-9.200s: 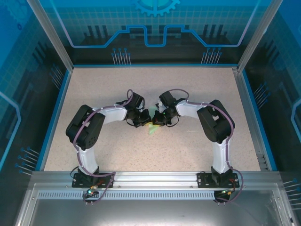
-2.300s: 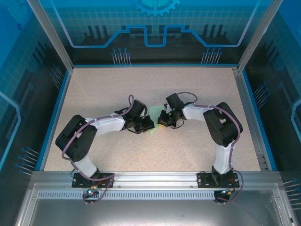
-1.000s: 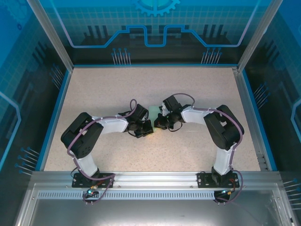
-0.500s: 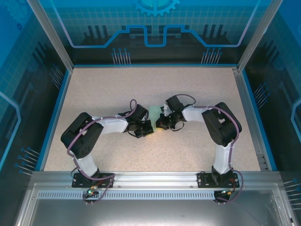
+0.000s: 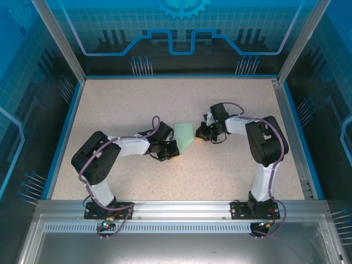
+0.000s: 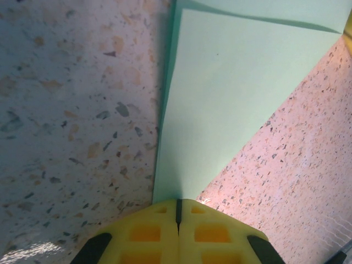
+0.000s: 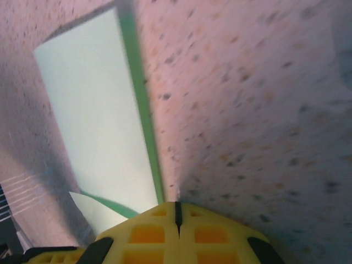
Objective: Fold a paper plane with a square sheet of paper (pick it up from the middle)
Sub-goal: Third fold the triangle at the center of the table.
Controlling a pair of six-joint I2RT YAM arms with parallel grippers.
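Bright, even light; blurred right-wrist view

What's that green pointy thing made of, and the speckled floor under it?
The paper plane looks like thin matte mint-green paper: sharp creases, flat layered flaps. The table seems a hard beige speckled surface, maybe laminate or stone-look composite; the flecks can't settle which.

The left arm (image 5: pixel 127 145) and right arm (image 5: pixel 263 175) pair white link shells with bulky black joint housings. A thin purple cable (image 5: pixel 92 155) runs along each, down to a black base plate (image 5: pixel 107 209). The left hand (image 6: pixel 177 212) and right hand (image 7: pixel 177 214) have yellow fingers (image 6: pixel 146 234) moulded with square recesses, edged in black.
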